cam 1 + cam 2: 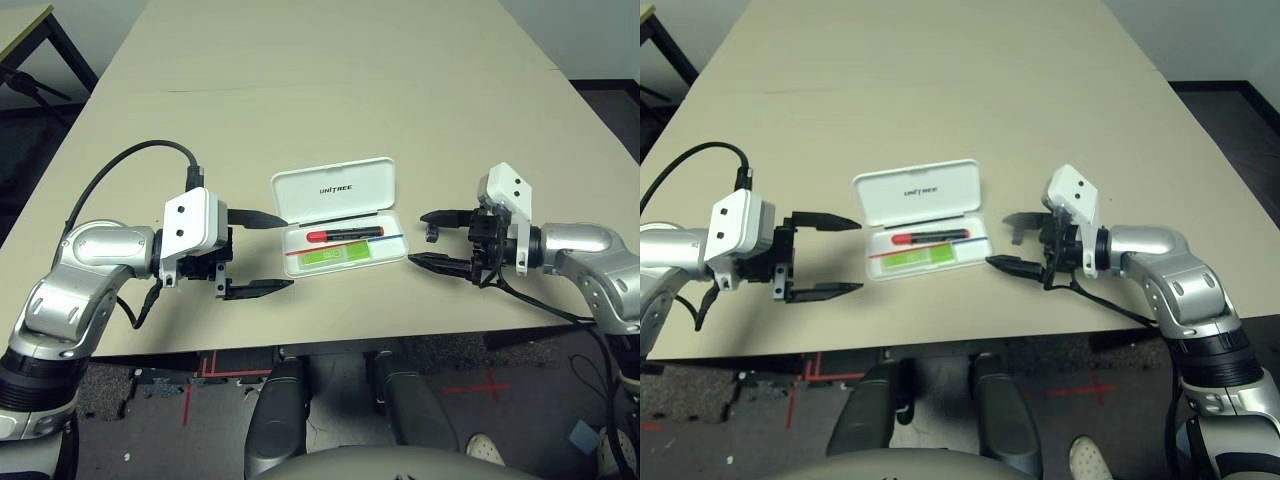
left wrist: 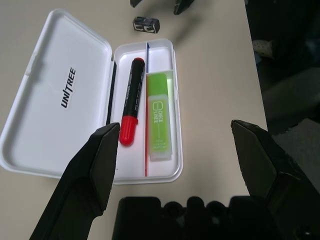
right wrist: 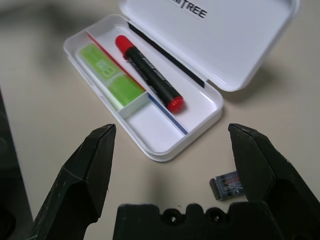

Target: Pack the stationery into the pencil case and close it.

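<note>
- The right end effector (image 1: 434, 240), at the right of the head view, is released, fingers spread wide and grasping nothing. The small grey piece (image 3: 227, 185) lies on the tabletop (image 1: 330, 90) just beside one finger, outside the case. A careless descent could knock it away rather than straddle it, since it is tiny and looks likely to skid.
- The left end effector (image 1: 268, 252), at the left of the frame, is also released and empty, one finger near the lid's edge. A drift toward the centre could nudge the case and shift the target for the drop.
- The pencil case (image 1: 395, 245) sits open at centre frame, lid (image 1: 333, 189) tipped back. The red marker (image 1: 343, 234) and the green stick (image 1: 335, 255) already lie in the tray side by side.
- Closing now would, I judge, leave the grey piece behind.
- The free space in the tray is at its right end; a drop short of it could land on the rim and bounce out.
</note>
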Controlling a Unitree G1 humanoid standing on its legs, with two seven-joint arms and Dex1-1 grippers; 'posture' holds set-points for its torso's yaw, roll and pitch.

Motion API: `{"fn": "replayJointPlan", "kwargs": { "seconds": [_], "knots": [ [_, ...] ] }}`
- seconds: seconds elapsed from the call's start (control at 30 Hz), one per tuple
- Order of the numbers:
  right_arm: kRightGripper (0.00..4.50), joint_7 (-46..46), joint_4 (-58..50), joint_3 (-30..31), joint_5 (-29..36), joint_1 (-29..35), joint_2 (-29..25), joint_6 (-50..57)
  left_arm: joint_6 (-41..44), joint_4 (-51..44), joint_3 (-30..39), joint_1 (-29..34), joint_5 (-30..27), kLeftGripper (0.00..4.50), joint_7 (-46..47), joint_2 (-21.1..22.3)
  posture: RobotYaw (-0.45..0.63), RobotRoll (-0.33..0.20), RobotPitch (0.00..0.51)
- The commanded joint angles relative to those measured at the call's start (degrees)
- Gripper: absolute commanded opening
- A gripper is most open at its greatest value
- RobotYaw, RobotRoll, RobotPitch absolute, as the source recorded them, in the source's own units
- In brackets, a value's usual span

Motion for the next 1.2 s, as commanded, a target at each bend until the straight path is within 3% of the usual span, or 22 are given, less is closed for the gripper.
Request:
{"fn": "replayJointPlan", "kwargs": {
  "seconds": [0.03,0.17,0.3,0.4,0.53,0.77,1.1,1.2],
  "knots": [
    [4.50,-5.6,-3.4,-3.0,1.6,0.4,0.3,7.1,-0.7,-1.1,-1.4,0.9,1.8,4.47,-0.5,2.0,-0.03,0.000,0.204],
    [4.50,-13.9,-8.9,-4.9,3.1,0.9,2.5,17.1,-2.7,-0.4,-2.3,1.5,3.4,4.47,-0.7,2.9,-0.03,0.000,0.208],
    [4.50,-27.4,-13.0,-5.3,-0.1,0.8,9.2,27.2,-4.5,0.3,-3.1,1.7,4.8,4.47,-0.7,3.2,-0.03,0.000,0.208],
    [4.50,-36.2,-15.1,-5.4,-3.2,1.4,15.9,29.5,-5.4,0.6,-3.6,1.6,5.4,4.47,-0.6,3.0,-0.03,0.000,0.211],
    [4.50,-42.3,-16.6,-5.6,-5.8,2.8,20.5,29.8,-5.8,0.6,-3.8,1.7,5.6,4.47,-0.5,3.0,-0.02,0.000,0.215],
    [4.50,-47.6,-17.5,-5.3,-8.5,6.1,24.9,28.4,-6.2,0.4,-3.9,2.2,5.8,4.47,-0.4,3.2,-0.02,0.000,0.216],
    [4.50,-47.9,-13.7,-3.4,-9.9,6.6,27.1,25.6,-6.8,-0.2,-4.0,3.4,6.1,4.47,0.4,2.8,-0.01,0.000,0.210],
    [3.85,-47.9,-13.5,-3.4,-10.0,6.7,27.5,26.1,-7.9,0.0,-3.8,4.6,6.4,4.50,0.6,2.7,-0.01,0.000,0.210]
  ]
}}
